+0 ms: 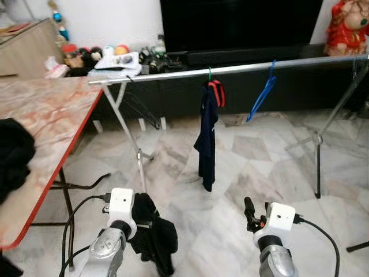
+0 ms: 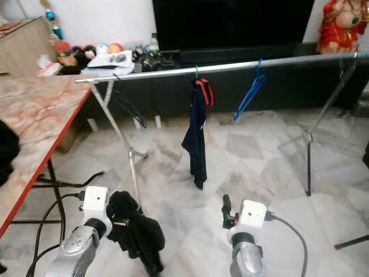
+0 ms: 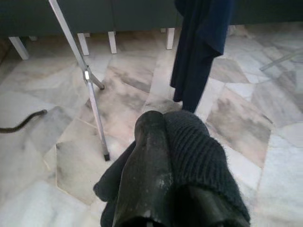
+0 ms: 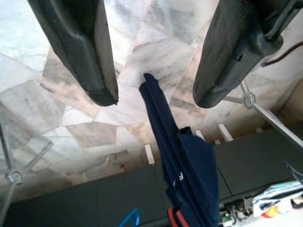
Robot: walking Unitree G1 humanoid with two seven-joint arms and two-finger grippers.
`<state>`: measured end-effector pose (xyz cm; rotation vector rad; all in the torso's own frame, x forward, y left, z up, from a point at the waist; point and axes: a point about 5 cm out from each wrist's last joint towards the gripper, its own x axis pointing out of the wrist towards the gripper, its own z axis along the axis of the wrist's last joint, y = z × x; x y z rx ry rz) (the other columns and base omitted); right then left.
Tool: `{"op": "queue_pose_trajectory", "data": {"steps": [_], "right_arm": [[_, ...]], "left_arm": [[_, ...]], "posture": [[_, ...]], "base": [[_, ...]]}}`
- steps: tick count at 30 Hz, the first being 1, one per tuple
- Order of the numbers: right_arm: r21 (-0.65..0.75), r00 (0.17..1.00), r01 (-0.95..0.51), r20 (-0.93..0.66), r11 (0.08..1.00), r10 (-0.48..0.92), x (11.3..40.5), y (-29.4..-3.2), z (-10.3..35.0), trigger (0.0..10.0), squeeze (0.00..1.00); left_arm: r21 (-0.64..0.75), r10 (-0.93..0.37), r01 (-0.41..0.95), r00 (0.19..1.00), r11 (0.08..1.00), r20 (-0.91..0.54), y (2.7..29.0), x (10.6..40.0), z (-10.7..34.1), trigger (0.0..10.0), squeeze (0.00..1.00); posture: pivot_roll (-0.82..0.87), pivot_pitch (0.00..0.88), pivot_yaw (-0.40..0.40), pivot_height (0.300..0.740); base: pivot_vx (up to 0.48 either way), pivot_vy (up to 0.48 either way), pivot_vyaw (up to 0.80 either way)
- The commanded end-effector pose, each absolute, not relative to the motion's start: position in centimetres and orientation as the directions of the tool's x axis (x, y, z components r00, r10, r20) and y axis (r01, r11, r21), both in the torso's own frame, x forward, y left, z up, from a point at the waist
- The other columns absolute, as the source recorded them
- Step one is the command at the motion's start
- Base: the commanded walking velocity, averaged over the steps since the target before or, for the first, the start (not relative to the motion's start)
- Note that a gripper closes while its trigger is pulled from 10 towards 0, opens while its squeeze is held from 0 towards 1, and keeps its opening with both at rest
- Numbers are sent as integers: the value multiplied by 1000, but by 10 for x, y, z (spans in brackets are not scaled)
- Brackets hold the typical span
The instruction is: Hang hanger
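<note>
A silver clothes rail (image 1: 230,69) spans the room on tripod legs. A navy garment (image 1: 206,138) hangs from it on a green hanger hook (image 1: 210,74). To its right an empty blue hanger (image 1: 262,95) dangles on the rail. Low at the front left, my left gripper (image 1: 141,222) is shut on a black knit garment (image 1: 154,234) that droops toward the floor. In the left wrist view one finger (image 3: 147,165) presses against the knit garment (image 3: 199,156). I cannot tell whether a hanger is inside it. My right gripper (image 1: 249,210) is held low at the front right, open and empty (image 4: 154,94).
A red-edged marble-pattern table (image 1: 46,115) stands at the left with a black cloth (image 1: 11,156) on it. A dark TV cabinet (image 1: 242,92) with clutter runs behind the rail. The rail's tripod legs (image 1: 138,156) stand on the marble floor.
</note>
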<state>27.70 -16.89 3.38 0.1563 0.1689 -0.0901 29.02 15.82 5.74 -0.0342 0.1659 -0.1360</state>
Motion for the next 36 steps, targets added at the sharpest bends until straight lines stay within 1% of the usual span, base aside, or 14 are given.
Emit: {"op": "queue_pose_trajectory", "data": {"steps": [1,9,14,16,21,27,32,36], "right_arm": [[171,981,97,-183,981,-65,277,-162,33,10000,0],[161,982,89,-181,983,-59,278,-163,33,10000,0],[161,983,89,-175,983,-61,278,-162,34,10000,0],[182,979,121,-186,976,-87,278,-165,33,10000,0],[188,979,130,-177,974,-97,278,-167,34,10000,0],[173,978,145,-174,974,-115,278,-170,35,10000,0],[161,974,183,-162,970,-157,279,-175,36,10000,0],[160,974,185,-162,969,-160,280,-176,37,10000,0]], "left_arm": [[-39,-119,115,982,993,-146,165,291,62,10000,0],[-40,-120,115,982,993,-147,165,291,63,10000,0],[-41,-119,115,982,993,-147,165,291,63,10000,0],[-41,-121,116,982,992,-147,165,291,63,10000,0],[-44,-123,118,981,992,-148,164,292,63,10000,0],[-47,-123,117,981,992,-148,163,292,63,10000,0],[-51,-126,120,981,991,-148,163,292,62,10000,0],[-52,-129,122,981,991,-147,162,292,63,10000,0]], "posture": [[50,41,65,740],[51,43,66,740],[51,45,66,740],[51,45,66,740],[50,44,63,740],[50,44,60,740],[52,43,58,740],[51,42,56,740]], "base": [[-270,0,0],[-270,0,0],[-270,0,779],[-270,0,0],[-270,0,0],[-271,0,0],[-270,0,0],[-270,0,0]]}}
